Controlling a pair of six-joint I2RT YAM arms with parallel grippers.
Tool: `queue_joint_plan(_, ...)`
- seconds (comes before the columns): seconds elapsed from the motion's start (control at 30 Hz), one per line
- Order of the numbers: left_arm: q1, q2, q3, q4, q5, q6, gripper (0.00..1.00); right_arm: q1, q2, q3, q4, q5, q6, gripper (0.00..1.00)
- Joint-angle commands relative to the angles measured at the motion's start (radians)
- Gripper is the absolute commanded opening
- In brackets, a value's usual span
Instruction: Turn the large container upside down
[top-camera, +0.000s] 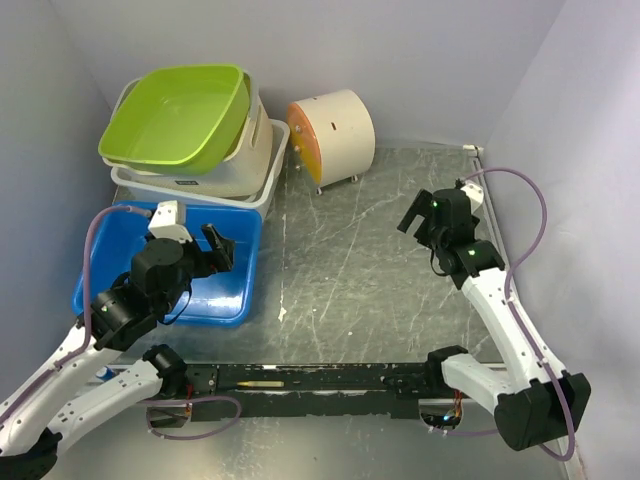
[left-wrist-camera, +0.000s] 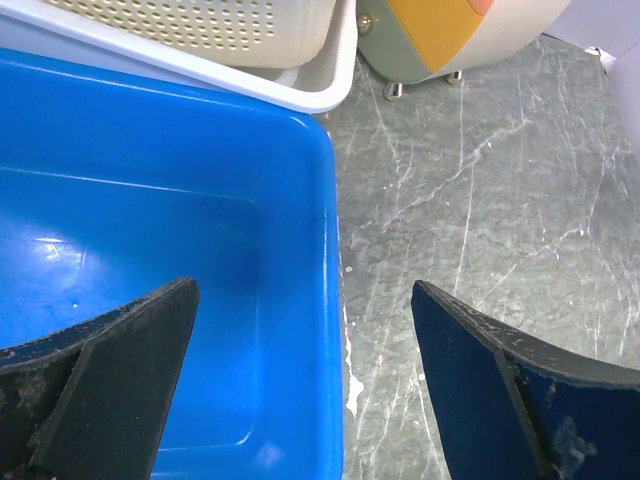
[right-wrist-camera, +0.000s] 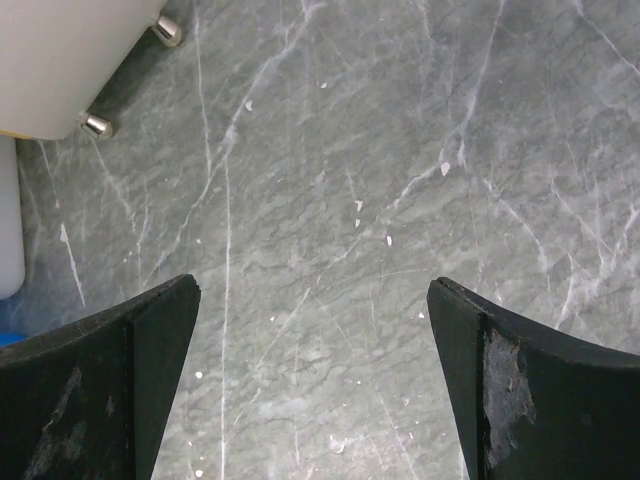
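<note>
Grey veined table (top-camera: 350, 270), lilac walls (top-camera: 420, 60) — left claw (left-wrist-camera: 302, 290) and right claw (right-wrist-camera: 312, 285) both agape.

You see the blue tub (top-camera: 228, 292) sitting open side up at the left — your left gripper (top-camera: 218, 248) hangs over its right rim. Your right gripper (top-camera: 413, 215) hovers above the grey marbled table (top-camera: 340, 270), well apart.

Bright, even, diffuse light from above. Faint soft shadows on table (top-camera: 380, 260). Mild glare patch inside tub (left-wrist-camera: 50, 245). Sharp edge to edge.
</note>
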Motion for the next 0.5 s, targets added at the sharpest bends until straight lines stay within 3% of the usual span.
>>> queue_joint_plan(0.0,-0.006,-0.016,-0.003,0.015,-0.033,-0.013,0.99,-0.004,-0.069,-0.033,0.039,0.005,0.018,1.00)
queue_joint_plan(0.17,-0.005,0.004,0.014,0.006,-0.005,0.007,0.99,-0.003,-0.108,-0.056,0.050,0.003,0.015,1.00)
queue_joint_plan(0.47,-0.006,0.183,0.071,-0.052,0.167,0.054,0.99,-0.003,-0.119,-0.063,0.015,0.024,0.024,1.00)
